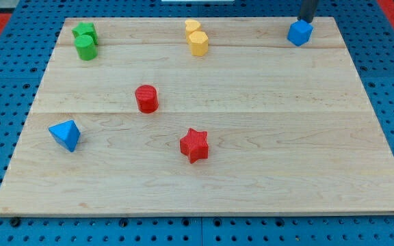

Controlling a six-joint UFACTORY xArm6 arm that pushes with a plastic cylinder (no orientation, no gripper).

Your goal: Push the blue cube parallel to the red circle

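The blue cube (299,32) sits near the top right corner of the wooden board (252,171). The red circle, a short red cylinder (146,98), stands left of the board's middle. My rod comes down from the view's top edge, and my tip (305,20) is just above and slightly right of the blue cube, touching or almost touching its top edge.
A red star (195,145) lies below the board's middle. A blue triangular block (66,134) lies at the left. Two green blocks (85,39) sit at the top left. Two yellow blocks (196,36) sit at the top middle. Blue pegboard surrounds the board.
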